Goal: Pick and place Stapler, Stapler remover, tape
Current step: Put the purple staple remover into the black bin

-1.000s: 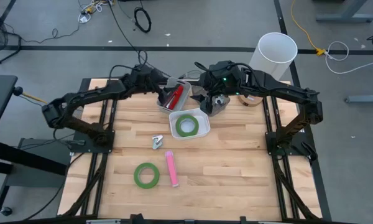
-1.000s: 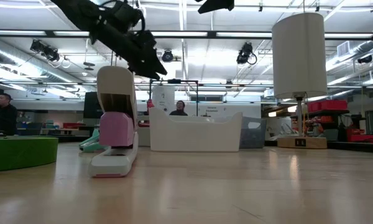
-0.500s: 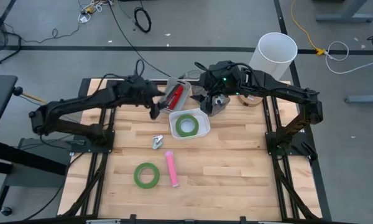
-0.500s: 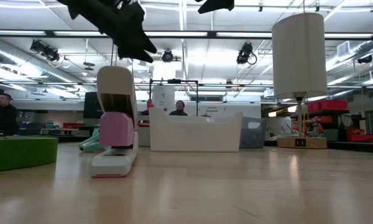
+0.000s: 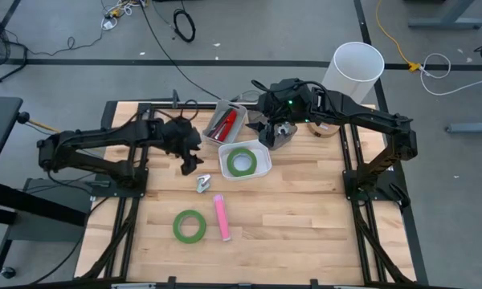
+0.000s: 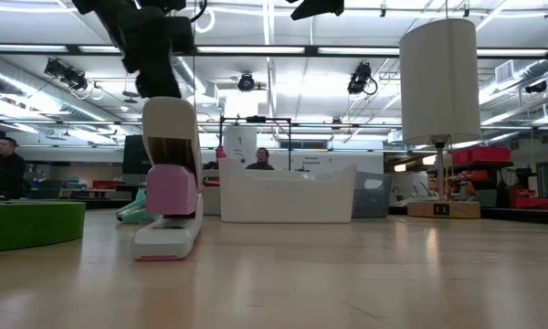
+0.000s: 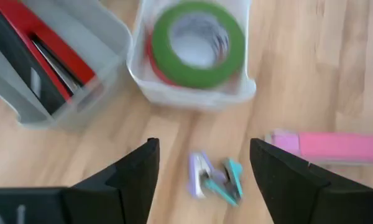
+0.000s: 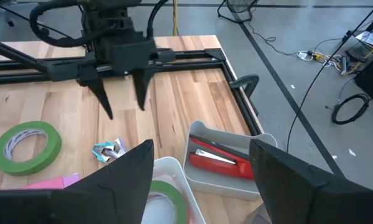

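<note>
My left gripper (image 5: 191, 164) is open and empty, pointing down at a slant well above the small purple-and-teal stapler remover (image 7: 214, 177), which lies on the table (image 5: 202, 184); in the left wrist view its fingers stand on either side of the remover, apart from it. A green tape roll lies on a red one in the white bin (image 7: 196, 43). Another green roll (image 5: 189, 225) and a pink stapler (image 5: 222, 217) lie on the table. A red stapler lies in the grey bin (image 5: 225, 123). My right gripper (image 8: 202, 180) is open and empty, held above the far side of the white bin (image 5: 277, 132).
A tall white cylinder (image 5: 357, 72) stands at the table's far right corner. Its wooden base stands near the right arm. Bare wood lies toward the near right. People show in the room behind (image 6: 260, 160).
My left gripper has gone from over the grey bin toward the table's near and left edges and now stands over the stapler remover. My right arm has kept still. No object has moved.
</note>
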Motion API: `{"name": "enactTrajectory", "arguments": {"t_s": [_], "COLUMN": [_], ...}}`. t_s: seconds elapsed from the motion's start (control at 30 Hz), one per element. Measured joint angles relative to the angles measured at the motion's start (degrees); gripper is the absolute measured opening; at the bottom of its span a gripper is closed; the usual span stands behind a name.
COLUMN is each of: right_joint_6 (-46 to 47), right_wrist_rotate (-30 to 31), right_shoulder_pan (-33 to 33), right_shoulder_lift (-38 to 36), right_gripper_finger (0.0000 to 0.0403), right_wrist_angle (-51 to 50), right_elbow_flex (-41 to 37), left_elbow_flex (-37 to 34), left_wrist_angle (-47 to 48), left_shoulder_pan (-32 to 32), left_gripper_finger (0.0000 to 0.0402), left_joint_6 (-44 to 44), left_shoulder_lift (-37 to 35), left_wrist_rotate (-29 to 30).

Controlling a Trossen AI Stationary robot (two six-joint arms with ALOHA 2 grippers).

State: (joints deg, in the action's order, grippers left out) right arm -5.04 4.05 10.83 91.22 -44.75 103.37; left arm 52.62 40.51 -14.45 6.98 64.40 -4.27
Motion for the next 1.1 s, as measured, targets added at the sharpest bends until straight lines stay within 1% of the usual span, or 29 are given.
{"name": "enactTrajectory", "arguments": {"t_s": [0.17, 0.4, 0.5, 0.63, 0.8, 1.1], "right_joint_6": [-0.17, -0.42, -0.42, -0.42, -0.42, -0.46], "right_wrist_rotate": [-0.02, -0.02, -0.02, -0.02, -0.04, -0.09], "right_shoulder_pan": [0.00, 0.00, 0.00, 0.00, 0.00, 0.02], "right_shoulder_lift": [0.00, 0.00, 0.00, 0.00, 0.00, 0.00], "right_gripper_finger": [0.0262, 0.0262, 0.0262, 0.0262, 0.0262, 0.0262], "right_wrist_angle": [-0.01, -0.01, -0.01, -0.01, -0.01, -0.05], "right_elbow_flex": [0.00, 0.00, 0.00, 0.00, 0.00, 0.00], "left_elbow_flex": [-1.89, -6.98, -9.88, -13.91, -18.20, -22.53], "left_wrist_angle": [2.25, -0.10, -2.91, -9.25, -14.86, -21.12], "left_shoulder_pan": [1.31, 1.33, 1.33, 1.29, 1.28, 1.30], "left_gripper_finger": [0.0242, 0.0230, 0.0224, 0.0215, 0.0202, 0.0197], "left_joint_6": [0.33, 0.36, 0.01, -0.12, -0.15, 0.07], "left_shoulder_lift": [0.07, 0.07, 0.07, 0.07, 0.56, 2.64], "left_wrist_rotate": [-0.03, 0.59, 0.59, 0.79, 3.28, 2.28]}}
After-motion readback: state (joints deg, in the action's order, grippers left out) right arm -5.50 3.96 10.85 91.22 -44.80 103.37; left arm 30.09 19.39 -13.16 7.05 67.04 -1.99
